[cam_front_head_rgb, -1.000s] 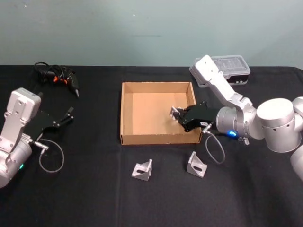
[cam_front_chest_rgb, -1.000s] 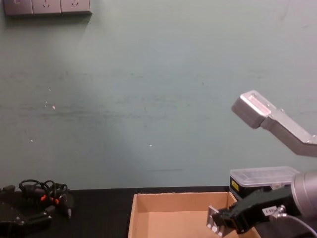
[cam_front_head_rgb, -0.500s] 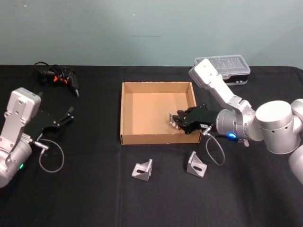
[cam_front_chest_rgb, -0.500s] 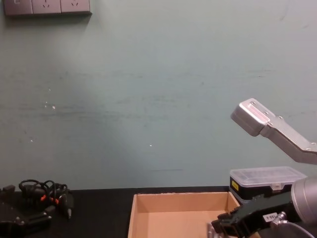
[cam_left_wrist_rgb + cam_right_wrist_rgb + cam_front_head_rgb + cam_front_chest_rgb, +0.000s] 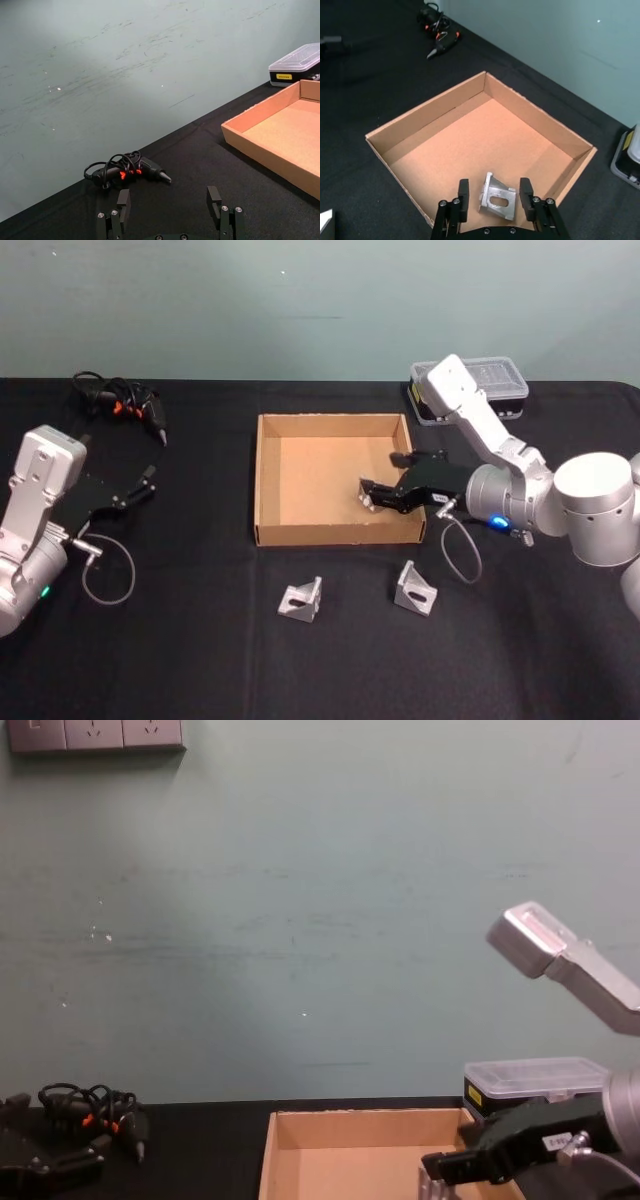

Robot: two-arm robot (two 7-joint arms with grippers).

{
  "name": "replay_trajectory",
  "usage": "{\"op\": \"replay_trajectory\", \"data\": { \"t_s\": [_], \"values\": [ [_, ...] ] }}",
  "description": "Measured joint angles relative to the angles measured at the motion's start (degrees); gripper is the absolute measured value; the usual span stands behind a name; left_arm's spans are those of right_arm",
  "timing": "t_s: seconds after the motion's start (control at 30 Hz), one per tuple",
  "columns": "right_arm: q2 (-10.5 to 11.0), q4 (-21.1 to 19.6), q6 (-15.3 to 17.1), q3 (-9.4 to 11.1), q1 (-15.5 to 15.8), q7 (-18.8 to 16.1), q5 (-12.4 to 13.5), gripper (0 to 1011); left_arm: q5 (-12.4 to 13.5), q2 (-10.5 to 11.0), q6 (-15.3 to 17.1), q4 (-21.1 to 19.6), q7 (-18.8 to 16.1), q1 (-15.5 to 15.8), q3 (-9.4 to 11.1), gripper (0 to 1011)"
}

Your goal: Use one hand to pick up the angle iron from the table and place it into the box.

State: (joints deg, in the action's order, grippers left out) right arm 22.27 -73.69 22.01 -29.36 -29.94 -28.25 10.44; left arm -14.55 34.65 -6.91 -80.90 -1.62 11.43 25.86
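- 2 spare angle irons [image 5: 301, 598] [image 5: 414, 588] are lying on desk [image 5: 200, 640], nearer than box [image 5: 268, 480].
- R hand [image 5: 494, 187] is hovering spread open at box's near-right corner; angle iron [image 5: 496, 201] is sitting btwn its fingers, apparently ungripped.
- L hand [image 5: 167, 202] is idling open, far left.

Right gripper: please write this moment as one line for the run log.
right gripper: open, over tan cardboard box | silver metal angle iron: between its fingers, inside box | left gripper: open, parked at table's left

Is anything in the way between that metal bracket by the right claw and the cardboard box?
Nothing visible. The angle iron is already inside the box, between the right gripper's open fingers, with bare cardboard around it.
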Motion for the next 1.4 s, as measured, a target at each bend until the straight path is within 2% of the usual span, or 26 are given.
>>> {"op": "replay_trajectory", "data": {
  "t_s": [0.17,0.2,0.3,0.33,0.47,0.7,0.83,1.03,1.23,1.4],
  "values": [
    [0.93,-2.21,-0.25,1.26,1.18,0.14,0.79,763,0.00,0.00,0.00,0.00,0.00,0.00,0.00,1000],
    [1.34,-3.10,-0.28,1.65,1.63,0.11,1.08,826,0.00,0.00,0.00,0.00,0.00,0.00,0.00,1000],
    [2.14,-4.67,-0.43,2.30,2.53,0.03,1.71,880,0.00,0.00,0.00,0.00,0.00,0.00,0.00,1000],
    [2.87,-5.96,-0.56,2.85,3.30,-0.14,2.21,930,0.00,0.00,0.00,0.00,0.00,0.00,0.00,1000],
    [4.82,-9.08,-0.81,4.20,5.43,-0.25,3.47,1003,0.00,0.00,0.00,0.00,0.00,0.00,0.00,1000],
    [8.80,-15.22,-1.47,6.67,9.85,-0.67,6.12,1003,0.00,0.00,0.00,0.00,0.00,0.00,0.00,1000],
    [11.80,-19.61,-1.95,8.47,13.31,-1.12,8.37,1003,0.00,0.00,0.00,0.00,0.00,0.00,0.00,1000],
    [15.74,-24.22,-2.56,9.85,17.64,-2.14,10.74,1003,0.00,0.00,0.00,0.00,0.00,0.00,0.00,1000],
    [18.73,-26.77,-3.05,10.49,21.23,-3.11,12.87,1003,0.00,0.00,0.00,0.00,0.00,0.00,0.00,1000],
    [20.53,-27.83,-3.53,10.06,23.23,-3.62,13.64,1003,0.00,0.00,0.00,0.00,0.00,0.00,0.00,1000]
  ]
}}
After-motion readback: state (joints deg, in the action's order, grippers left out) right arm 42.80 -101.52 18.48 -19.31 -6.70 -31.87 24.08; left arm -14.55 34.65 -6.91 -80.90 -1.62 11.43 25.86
